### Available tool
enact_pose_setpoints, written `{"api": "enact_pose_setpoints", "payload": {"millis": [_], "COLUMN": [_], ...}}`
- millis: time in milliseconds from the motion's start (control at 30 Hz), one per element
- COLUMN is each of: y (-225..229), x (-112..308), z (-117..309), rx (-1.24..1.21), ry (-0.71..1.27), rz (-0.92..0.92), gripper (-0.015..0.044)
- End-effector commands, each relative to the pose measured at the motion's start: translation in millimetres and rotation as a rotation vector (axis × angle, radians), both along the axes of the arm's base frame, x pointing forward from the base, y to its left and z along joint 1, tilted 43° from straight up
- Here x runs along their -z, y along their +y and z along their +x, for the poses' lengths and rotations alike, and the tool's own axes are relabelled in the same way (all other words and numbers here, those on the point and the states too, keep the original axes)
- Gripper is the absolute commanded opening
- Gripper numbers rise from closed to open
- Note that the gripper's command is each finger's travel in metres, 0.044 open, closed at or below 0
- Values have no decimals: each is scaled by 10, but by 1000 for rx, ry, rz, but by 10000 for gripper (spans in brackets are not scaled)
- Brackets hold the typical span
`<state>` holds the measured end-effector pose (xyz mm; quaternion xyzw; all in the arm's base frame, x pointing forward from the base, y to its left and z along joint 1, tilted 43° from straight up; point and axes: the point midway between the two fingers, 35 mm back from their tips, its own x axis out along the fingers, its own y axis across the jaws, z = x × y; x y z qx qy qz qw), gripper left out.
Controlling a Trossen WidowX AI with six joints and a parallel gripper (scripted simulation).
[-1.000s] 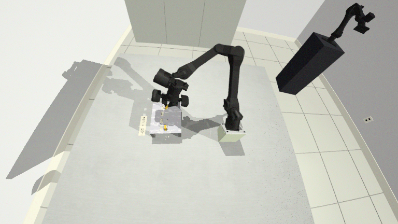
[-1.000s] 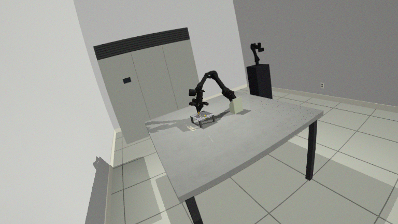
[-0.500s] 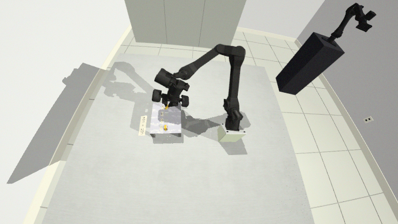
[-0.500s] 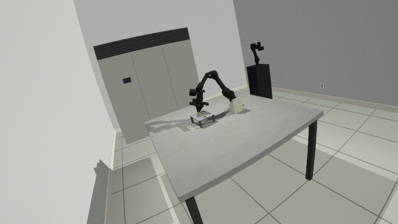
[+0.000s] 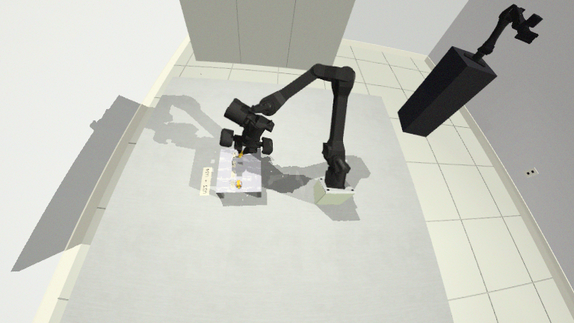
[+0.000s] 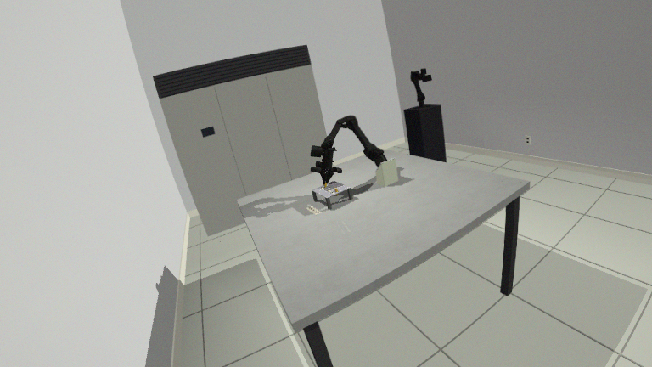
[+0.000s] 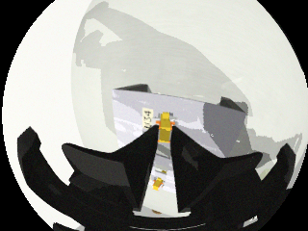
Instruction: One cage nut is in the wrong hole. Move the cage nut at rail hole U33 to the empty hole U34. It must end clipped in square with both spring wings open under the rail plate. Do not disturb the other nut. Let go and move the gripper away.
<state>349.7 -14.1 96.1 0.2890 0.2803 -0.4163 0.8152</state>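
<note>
Clamped on one yellow cage nut (image 5: 241, 154) (image 6: 325, 185) (image 7: 165, 127), the jaws are seen from the top above the far end of the pale rail plate (image 5: 251, 176) (image 6: 324, 193) (image 7: 188, 108). Near the other end of the plate, the other nut (image 5: 239, 184) (image 6: 336, 190) (image 7: 158, 183) can be seen, well apart from the jaws. A small card (image 5: 205, 181) (image 6: 313, 209) with writing is laid beside the plate on the grey surface (image 5: 253, 260) (image 6: 385, 233) (image 7: 159, 53). The black arm (image 5: 339, 112) (image 6: 362, 139) is held up by a pale green block (image 5: 334, 197) (image 6: 388, 175).

From the outside view, the jaws are seen pointing down at the plate, which is held up off the surface by dark legs. The clamped nut is seen as a tiny yellow spot under the jaws.

From the wrist, the clamped nut is seen between the tips of the black fingers, close beside the tag marked U34 (image 7: 147, 119). Little orange bits are seen at both sides of it. The other nut is seen farther down, through the gap, and is not touched. Whether the clamped nut is clipped in, and how its wings sit under the plate, cannot be told.
</note>
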Motion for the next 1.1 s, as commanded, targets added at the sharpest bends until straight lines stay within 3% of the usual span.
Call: {"api": "enact_pose_setpoints", "payload": {"millis": [0,1067], "y": [0,-15], "x": [9,13], "z": [-8,-35], "rx": [-6,-24], "ry": [0,-18], "rz": [2,8], "gripper": [31,31]}}
